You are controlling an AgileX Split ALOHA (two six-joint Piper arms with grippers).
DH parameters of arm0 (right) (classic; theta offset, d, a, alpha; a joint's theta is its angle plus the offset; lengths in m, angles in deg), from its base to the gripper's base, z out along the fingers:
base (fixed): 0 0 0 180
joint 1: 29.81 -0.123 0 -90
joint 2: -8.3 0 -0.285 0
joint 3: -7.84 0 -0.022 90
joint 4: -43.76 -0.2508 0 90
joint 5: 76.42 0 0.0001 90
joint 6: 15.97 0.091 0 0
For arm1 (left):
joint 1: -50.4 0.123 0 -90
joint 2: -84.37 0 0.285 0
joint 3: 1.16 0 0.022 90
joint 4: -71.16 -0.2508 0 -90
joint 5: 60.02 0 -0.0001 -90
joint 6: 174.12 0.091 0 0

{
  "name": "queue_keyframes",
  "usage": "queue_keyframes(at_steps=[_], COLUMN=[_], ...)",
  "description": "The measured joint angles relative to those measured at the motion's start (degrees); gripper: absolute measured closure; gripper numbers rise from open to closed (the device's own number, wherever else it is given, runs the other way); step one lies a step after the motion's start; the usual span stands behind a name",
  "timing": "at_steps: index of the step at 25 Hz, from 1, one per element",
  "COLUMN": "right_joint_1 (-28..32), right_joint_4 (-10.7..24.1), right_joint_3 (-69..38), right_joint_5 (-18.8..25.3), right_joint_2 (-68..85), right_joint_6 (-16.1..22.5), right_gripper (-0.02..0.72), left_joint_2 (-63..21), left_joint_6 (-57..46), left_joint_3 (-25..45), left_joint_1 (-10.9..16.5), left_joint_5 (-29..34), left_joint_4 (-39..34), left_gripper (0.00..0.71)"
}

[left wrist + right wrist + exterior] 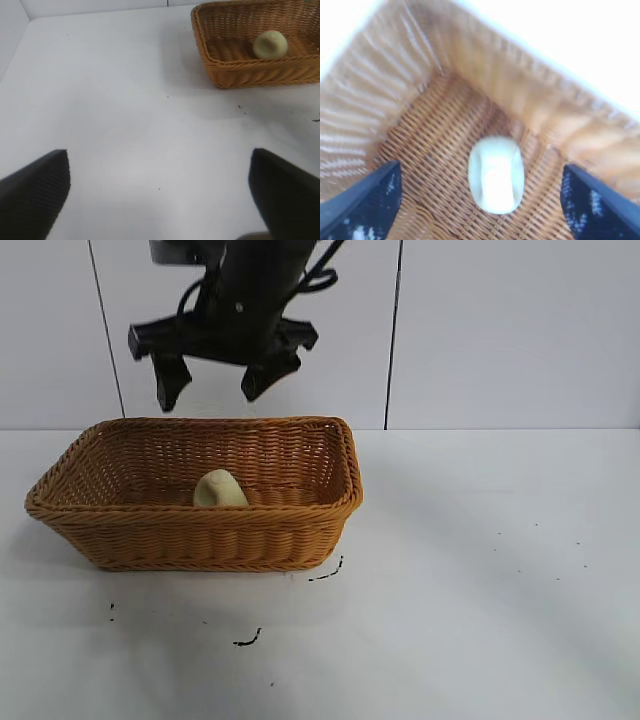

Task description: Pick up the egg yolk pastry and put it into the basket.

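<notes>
The egg yolk pastry (219,490), a pale yellow-cream lump, lies on the floor of the orange-brown wicker basket (300,530), near its middle. My right gripper (210,392) hangs open and empty above the basket's back rim. In the right wrist view the pastry (496,174) lies on the basket weave (430,150), between and well below the spread fingers of my right gripper (481,172). My left gripper (159,155) is open and empty over bare table, far from the basket (235,75) and the pastry (270,44). It does not show in the exterior view.
The white table (480,580) stretches to the right of the basket and in front of it, with small dark marks (248,639) near the front. A white panelled wall (500,330) stands behind.
</notes>
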Motion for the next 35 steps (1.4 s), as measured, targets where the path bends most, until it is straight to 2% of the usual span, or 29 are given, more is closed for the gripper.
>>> queue_keyframes(at_steps=[3, 9, 21, 26, 31, 35], right_joint_1=[0.00, 3.20, 26.59, 33.53, 34.87, 34.80], right_joint_4=[1.16, 1.88, 2.31, 2.52, 1.95, 1.16], right_joint_3=[2.74, 3.04, 3.05, 3.05, 3.05, 3.05], right_joint_5=[4.12, 8.26, 15.77, 18.76, 22.52, 22.76], right_joint_2=[0.41, 0.41, 0.41, 0.41, 0.41, 0.44], right_joint_6=[0.10, 2.77, 2.10, 1.75, 0.10, -0.28], right_gripper=[0.080, 0.080, 0.080, 0.080, 0.080, 0.080], left_joint_2=[0.00, 0.00, 0.00, 0.00, 0.00, 0.00], left_joint_6=[0.00, 0.00, 0.00, 0.00, 0.00, 0.00], left_joint_3=[0.00, 0.00, 0.00, 0.00, 0.00, 0.00], left_joint_1=[0.00, 0.00, 0.00, 0.00, 0.00, 0.00], left_joint_5=[0.00, 0.00, 0.00, 0.00, 0.00, 0.00], left_joint_4=[0.00, 0.00, 0.00, 0.00, 0.00, 0.00], left_gripper=[0.014, 0.014, 0.014, 0.014, 0.014, 0.014])
